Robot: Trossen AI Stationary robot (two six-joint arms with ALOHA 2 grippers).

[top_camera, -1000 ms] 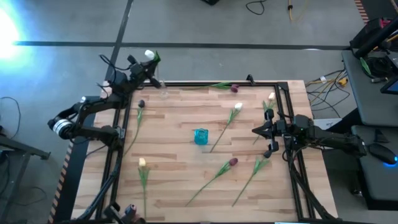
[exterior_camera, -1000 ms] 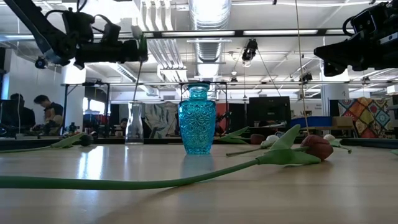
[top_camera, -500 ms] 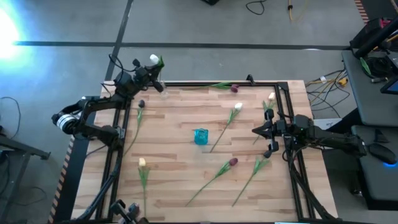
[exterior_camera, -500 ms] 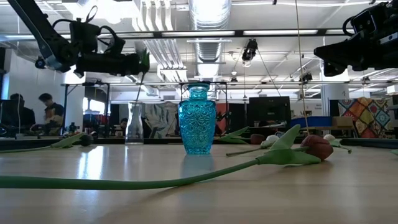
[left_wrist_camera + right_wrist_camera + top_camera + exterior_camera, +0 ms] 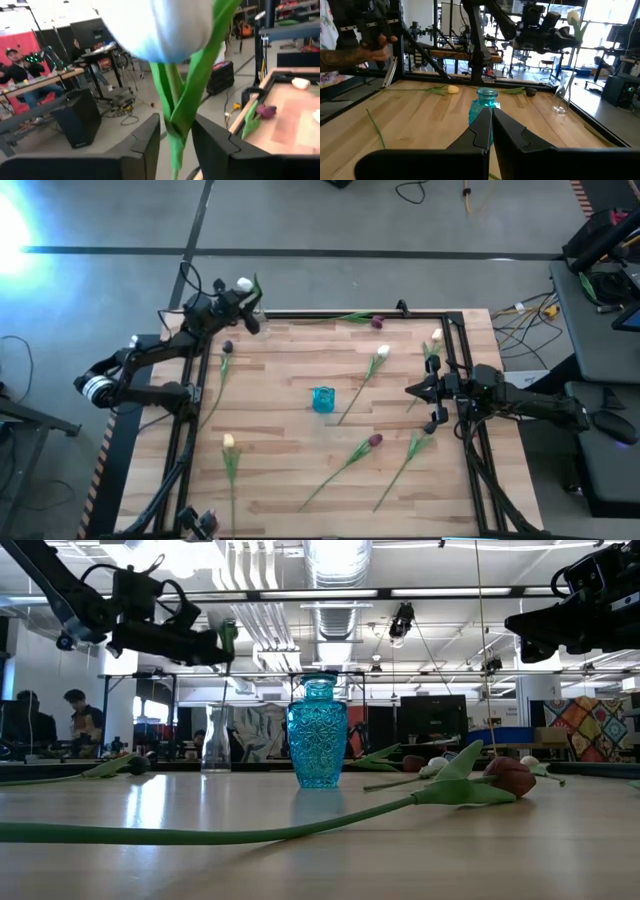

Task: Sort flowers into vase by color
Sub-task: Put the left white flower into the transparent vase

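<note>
My left gripper (image 5: 245, 300) hangs over the table's far left corner, opening around a white tulip (image 5: 244, 283) whose head points up; in the left wrist view the head (image 5: 160, 22) fills the top. A clear glass vase (image 5: 263, 330) stands just below and beside it, also in the low view (image 5: 215, 750). A blue vase (image 5: 322, 399) stands mid-table. Several tulips lie flat on the wood: a dark one (image 5: 227, 347), a cream one (image 5: 229, 442), a white one (image 5: 383, 352), a maroon one (image 5: 375, 441). My right gripper (image 5: 410, 390) waits shut at the right edge. My left gripper is loosening its hold on the white tulip's stem just below the head (image 5: 175, 132), where a leaf wraps it, between its two fingers (image 5: 150, 145). The fingers lie across the stem. The tulip is lifted clear and nearly upright, its head above the fingers; the stem's lower end is out of sight.
Another dark tulip (image 5: 378, 322) lies along the far edge and a cream-peach one (image 5: 437, 335) by the right rail. A green-leafed stem (image 5: 415, 445) lies near the right side. Black frame rails (image 5: 175, 440) border the table. People sit at desks behind (image 5: 70, 715).
My left gripper has dipped down a little over the clear vase and tipped, carrying the white tulip with it; the head has shifted slightly toward the table's near side. The right arm has kept still.
</note>
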